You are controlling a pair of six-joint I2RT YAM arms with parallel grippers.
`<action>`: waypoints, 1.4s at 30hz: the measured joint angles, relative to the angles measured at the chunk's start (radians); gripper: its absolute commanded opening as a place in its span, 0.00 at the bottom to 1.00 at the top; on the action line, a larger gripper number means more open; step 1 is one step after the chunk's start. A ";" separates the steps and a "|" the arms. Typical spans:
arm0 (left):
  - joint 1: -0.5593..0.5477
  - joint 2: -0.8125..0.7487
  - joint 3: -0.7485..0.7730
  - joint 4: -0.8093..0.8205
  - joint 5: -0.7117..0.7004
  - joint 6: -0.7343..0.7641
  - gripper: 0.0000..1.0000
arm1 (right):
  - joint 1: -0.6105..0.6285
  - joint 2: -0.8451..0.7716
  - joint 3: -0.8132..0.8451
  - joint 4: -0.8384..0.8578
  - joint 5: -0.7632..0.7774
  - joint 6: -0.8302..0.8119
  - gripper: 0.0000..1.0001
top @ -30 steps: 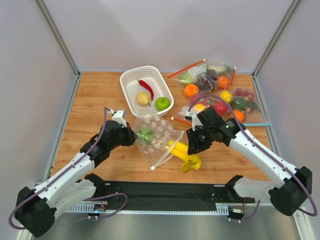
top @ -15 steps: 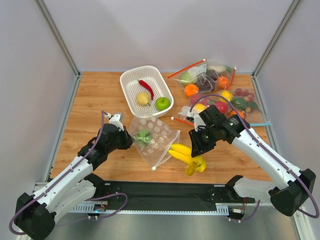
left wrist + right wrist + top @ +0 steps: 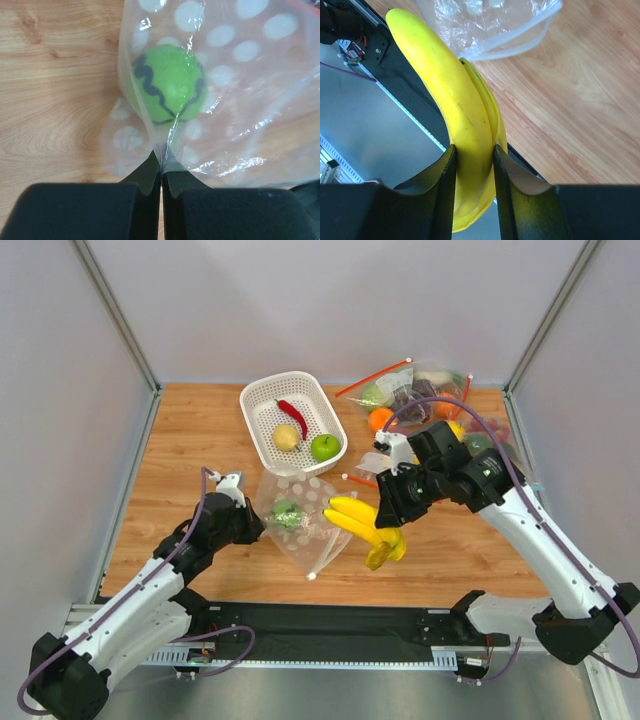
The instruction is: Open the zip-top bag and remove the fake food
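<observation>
My right gripper [image 3: 388, 512] grips the banana [image 3: 358, 524] beside the zip-top bag [image 3: 312, 532]. My left gripper [image 3: 252, 521] pinches the bag's edge.

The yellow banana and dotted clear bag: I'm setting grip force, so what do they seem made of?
The curved yellow banana looks like hard moulded plastic: smooth, glossy, undented in the right gripper. The clear white-dotted zip-top bag looks like thin plastic film: see-through, creased, puckered where the left gripper pinches it.
</observation>
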 measured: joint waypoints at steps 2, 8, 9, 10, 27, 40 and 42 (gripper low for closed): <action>0.000 -0.002 0.000 -0.002 0.000 0.006 0.00 | 0.000 0.019 -0.017 0.003 -0.004 -0.003 0.00; 0.000 -0.013 -0.001 -0.013 0.000 0.015 0.00 | 0.000 0.053 -0.028 0.010 0.009 -0.005 0.00; 0.000 -0.017 -0.003 -0.013 0.002 0.015 0.00 | 0.000 0.057 -0.023 0.016 0.013 -0.005 0.00; 0.000 -0.023 -0.008 -0.013 0.004 0.015 0.00 | 0.000 0.063 -0.016 0.027 0.016 -0.003 0.00; 0.000 -0.101 -0.051 -0.040 0.081 0.030 0.00 | -0.001 0.703 0.514 0.480 0.285 0.038 0.00; 0.000 -0.140 -0.051 -0.071 0.111 0.038 0.00 | -0.003 1.124 0.819 0.624 0.583 0.022 0.01; 0.000 -0.141 -0.051 -0.072 0.113 0.039 0.00 | -0.005 1.150 0.830 0.637 0.612 0.015 0.23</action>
